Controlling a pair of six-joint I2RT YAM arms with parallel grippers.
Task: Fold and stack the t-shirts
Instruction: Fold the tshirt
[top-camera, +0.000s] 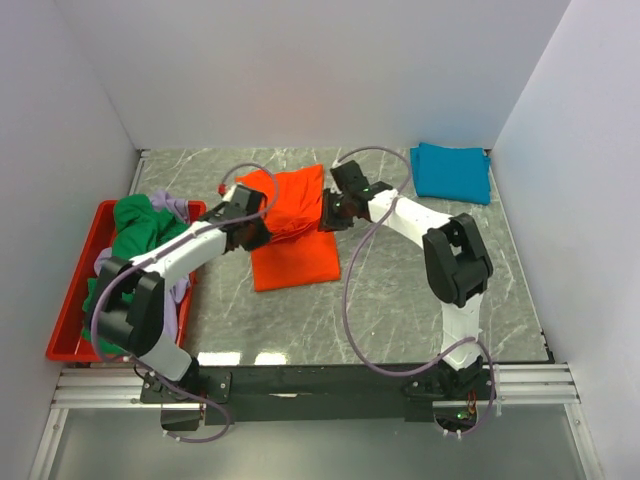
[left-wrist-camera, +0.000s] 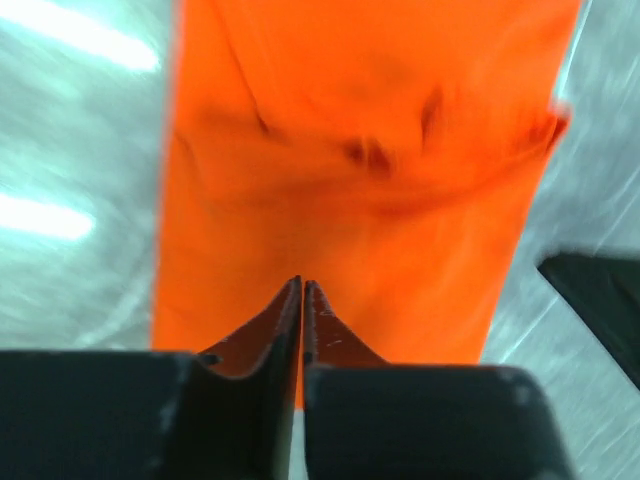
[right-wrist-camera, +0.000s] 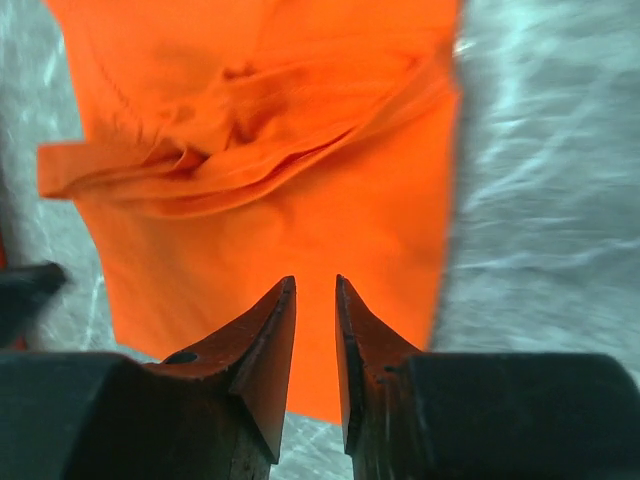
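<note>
Far L, the red tray (top-camera: 72, 300) is holding the green tee (top-camera: 140, 225) and lavender tee (top-camera: 176, 207) in a heap, not yet folded. My L pincer (left-wrist-camera: 302, 288) is sitting at the L edge of the orange tee (top-camera: 295, 255), jaws pressed together w/ only a hairline btwn them; can't tell if any hem is pinched in there. The orange tee is lying mid-table, a bunched ridge of wrinkles running across it, near half flat on the marble top (top-camera: 420, 300). It's looking thin, floppy and light, nothing fragile, but I'm judging it'll sag and slide over itself if lifted from one point. So I'm wanting 2 grips at matching spots on opposite side edges, close to the ridge. My R pincer (right-wrist-camera: 315, 285) is hovering at the R edge, jaws a narrow slit apart, nothing visibly btwn them. Far R, the teal tee (top-camera: 452, 173) is lying folded by the back corner, prob. the stack spot.
</note>
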